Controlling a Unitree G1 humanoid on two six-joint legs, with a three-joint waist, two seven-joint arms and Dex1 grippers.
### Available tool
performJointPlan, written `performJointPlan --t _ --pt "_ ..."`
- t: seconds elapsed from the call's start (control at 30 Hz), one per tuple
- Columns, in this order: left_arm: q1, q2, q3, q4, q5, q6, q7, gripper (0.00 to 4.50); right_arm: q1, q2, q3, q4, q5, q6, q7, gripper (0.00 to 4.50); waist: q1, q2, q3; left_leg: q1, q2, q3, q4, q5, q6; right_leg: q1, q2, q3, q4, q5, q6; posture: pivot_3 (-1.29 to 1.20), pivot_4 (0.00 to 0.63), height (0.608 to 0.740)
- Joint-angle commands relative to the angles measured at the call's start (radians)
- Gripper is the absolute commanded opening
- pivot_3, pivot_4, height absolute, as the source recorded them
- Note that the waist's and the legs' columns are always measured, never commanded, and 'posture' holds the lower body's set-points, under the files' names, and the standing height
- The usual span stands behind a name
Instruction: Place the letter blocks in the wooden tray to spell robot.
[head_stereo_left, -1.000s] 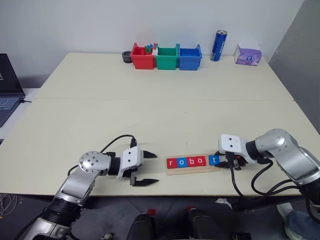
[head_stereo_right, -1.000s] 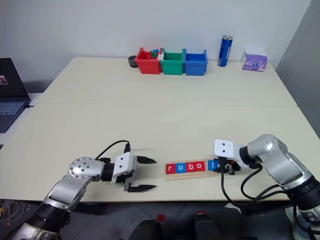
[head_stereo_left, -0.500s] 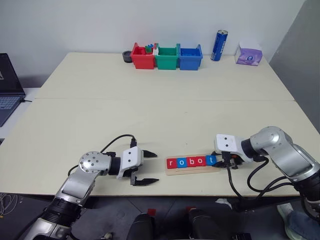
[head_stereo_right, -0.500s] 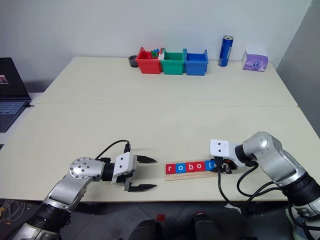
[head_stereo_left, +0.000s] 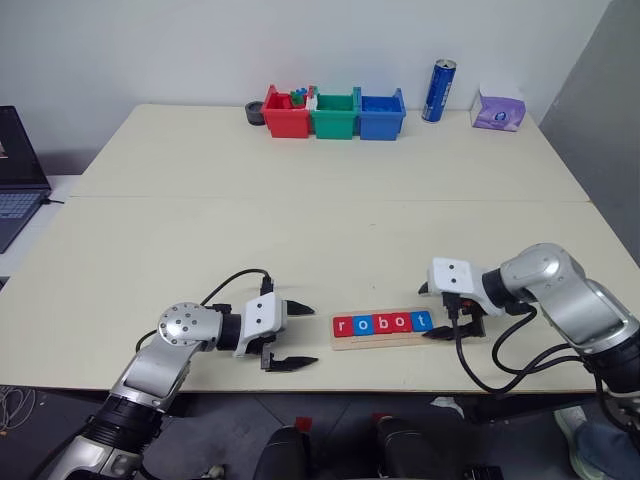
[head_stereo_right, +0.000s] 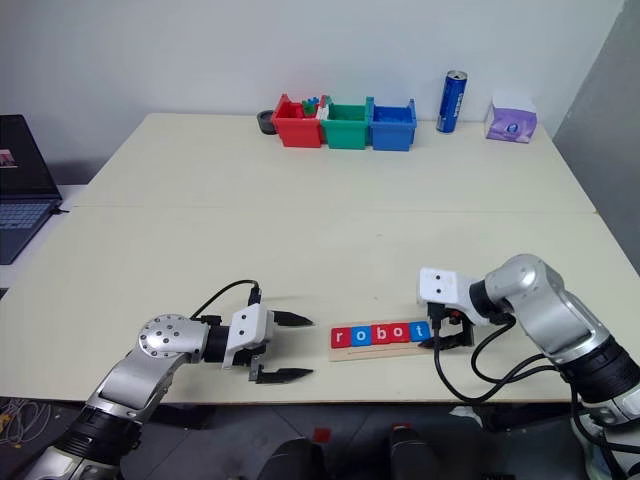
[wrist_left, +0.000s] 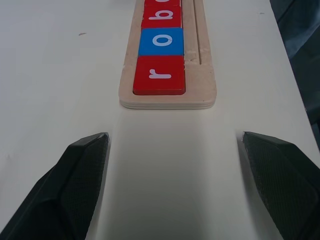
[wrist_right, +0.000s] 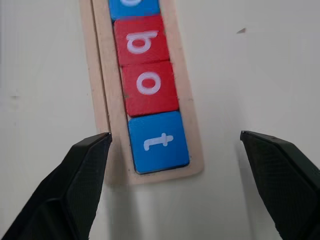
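Wooden tray (head_stereo_left: 385, 339) holds the letter blocks (head_stereo_left: 385, 323): light, stiff tiles, best pinched by opposite edges; right gripper (wrist_right: 175, 175) at three o'clock gapes empty.

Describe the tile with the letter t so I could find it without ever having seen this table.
Look at the near edge of the big pale table, where a narrow wooden tray lies between the robot's two arms. Five letter blocks sit in it in a row; the t tile is the last one on the right, blue, beside a red o.
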Motion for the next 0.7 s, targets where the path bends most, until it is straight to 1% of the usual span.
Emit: performJointPlan --t 0.03,0.1,0.17,0.23,0.3,0.47,0.7 --pt "0.01 0.014 0.058 -0.055 -0.043 0.02 0.019 4.5 0.088 -0.044 -0.188 -0.12 0.111 0.033 -0.012 4.47 0.002 0.0 0.0 0.0 0.0 0.0 0.0 0.0 0.0 0.0 0.0 0.0 0.0 0.0 0.0 0.0 0.15 0.74" --pt "0.01 0.006 0.089 -0.079 -0.082 0.068 0.04 4.5 0.169 -0.054 -0.278 -0.168 0.158 0.045 -0.03 4.47 0.006 -0.001 0.0 -0.001 0.0 -0.001 0.0 0.0 0.0 0.0 -0.001 -0.002 0.0 0.0 0.0 0.0 0.15 0.74" --pt "0.004 -0.011 0.118 -0.108 -0.118 0.11 0.069 4.5 0.226 -0.05 -0.337 -0.202 0.192 0.049 -0.053 4.47 0.005 -0.001 0.0 -0.002 0.0 -0.001 0.0 0.0 0.0 0.0 -0.001 -0.004 0.0 0.0 0.0 0.0 0.15 0.74" --pt "-0.008 -0.008 0.138 -0.139 -0.145 0.148 0.078 4.5 0.303 -0.051 -0.414 -0.255 0.25 0.065 -0.058 4.47 0.006 -0.002 0.001 -0.002 0.0 -0.001 0.0 0.0 0.0 0.0 -0.001 -0.003 0.0 0.0 0.0 0.0 0.15 0.74" --pt "-0.005 0.012 0.143 -0.145 -0.165 0.142 0.037 4.5 0.359 -0.063 -0.458 -0.276 0.272 0.048 -0.058 4.47 0.005 -0.002 0.001 -0.002 0.0 -0.001 0.0 0.0 0.0 0.0 -0.001 -0.003 0.0 -0.002 0.003 0.0 0.15 0.74" --pt "-0.014 0.052 0.129 -0.127 -0.168 0.103 -0.051 4.5 0.407 -0.077 -0.491 -0.29 0.305 0.023 -0.065 4.47 -0.002 -0.001 0.001 0.001 0.0 0.0 0.0 0.0 0.0 0.001 0.0 -0.001 0.0 -0.002 0.004 0.0 0.15 0.74" --pt "-0.021 0.062 0.109 -0.133 -0.171 0.098 -0.117 4.5 0.412 -0.095 -0.474 -0.267 0.306 -0.002 -0.082 4.47 0.001 -0.002 0.001 0.0 0.0 0.002 0.0 0.0 0.0 0.001 0.0 -0.001 0.0 -0.003 0.004 0.0 0.15 0.74"
